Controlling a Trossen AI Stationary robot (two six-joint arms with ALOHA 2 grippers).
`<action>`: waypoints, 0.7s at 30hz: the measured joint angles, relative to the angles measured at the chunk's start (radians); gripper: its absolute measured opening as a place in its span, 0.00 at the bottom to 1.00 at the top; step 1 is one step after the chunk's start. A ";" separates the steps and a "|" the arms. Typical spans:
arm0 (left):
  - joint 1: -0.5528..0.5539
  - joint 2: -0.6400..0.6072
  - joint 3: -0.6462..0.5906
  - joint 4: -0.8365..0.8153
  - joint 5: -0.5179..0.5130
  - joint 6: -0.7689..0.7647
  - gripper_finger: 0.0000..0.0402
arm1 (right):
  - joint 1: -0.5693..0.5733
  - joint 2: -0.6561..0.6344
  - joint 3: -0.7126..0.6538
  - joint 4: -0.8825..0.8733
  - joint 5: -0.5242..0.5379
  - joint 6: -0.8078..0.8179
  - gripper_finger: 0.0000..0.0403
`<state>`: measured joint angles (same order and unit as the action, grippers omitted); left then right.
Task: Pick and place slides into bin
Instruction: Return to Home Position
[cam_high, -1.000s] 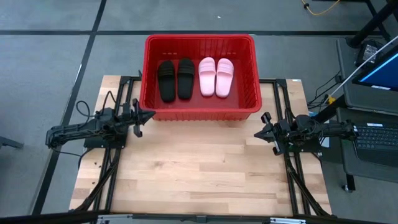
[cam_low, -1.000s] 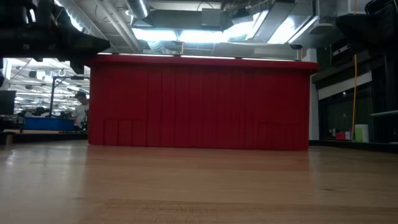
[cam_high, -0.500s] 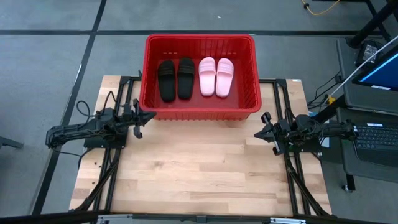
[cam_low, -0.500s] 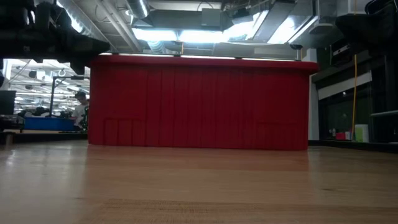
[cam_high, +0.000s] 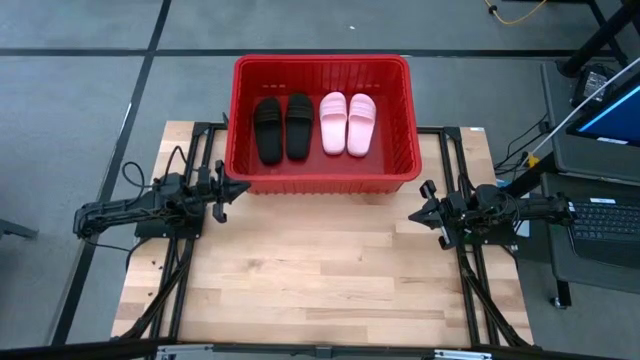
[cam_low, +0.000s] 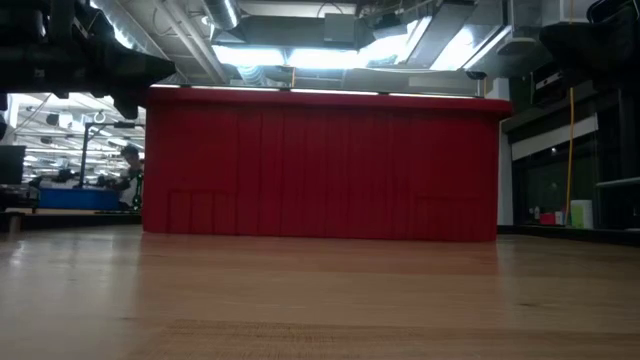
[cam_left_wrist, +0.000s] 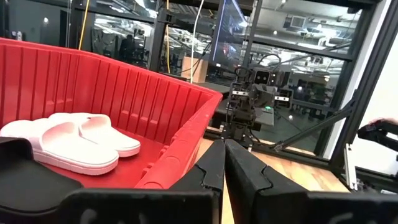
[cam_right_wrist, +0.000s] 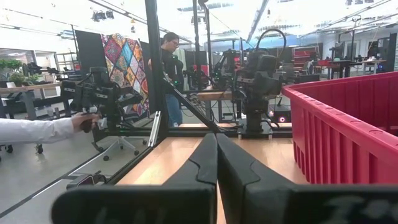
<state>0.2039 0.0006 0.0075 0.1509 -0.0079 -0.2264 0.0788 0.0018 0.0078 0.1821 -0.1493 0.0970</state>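
Note:
A red bin (cam_high: 399, 120) stands at the table's far edge. On its floor lie two black slides (cam_high: 283, 128) on the left and two pink slides (cam_high: 348, 123) on the right, side by side on their soles. My left gripper (cam_high: 246, 185) is shut and empty beside the bin's near left corner; its wrist view shows the pink slides (cam_left_wrist: 68, 142) and its tips (cam_left_wrist: 224, 144). My right gripper (cam_high: 411, 217) is shut and empty off the bin's near right corner, its tips (cam_right_wrist: 216, 138) together.
The bare wooden tabletop (cam_high: 320, 270) spreads in front of the bin. A desk with a keyboard and a screen (cam_high: 600, 180) stands beyond the table's right edge. A person (cam_right_wrist: 169, 68) stands in the room behind, and a sleeved arm (cam_right_wrist: 37, 129) reaches in from the side.

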 joint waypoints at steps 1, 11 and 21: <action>0.000 0.000 0.000 0.000 0.000 0.000 0.02 | 0.000 0.000 0.000 0.000 0.000 0.000 0.01; 0.000 0.000 0.000 -0.001 0.000 0.001 0.02 | 0.000 0.000 0.000 0.000 0.000 0.000 0.01; 0.000 0.000 0.000 -0.001 0.000 0.003 0.02 | 0.000 0.000 0.000 0.000 0.000 0.000 0.01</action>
<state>0.2039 0.0006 0.0074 0.1501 -0.0078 -0.2234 0.0788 0.0021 0.0078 0.1822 -0.1493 0.0971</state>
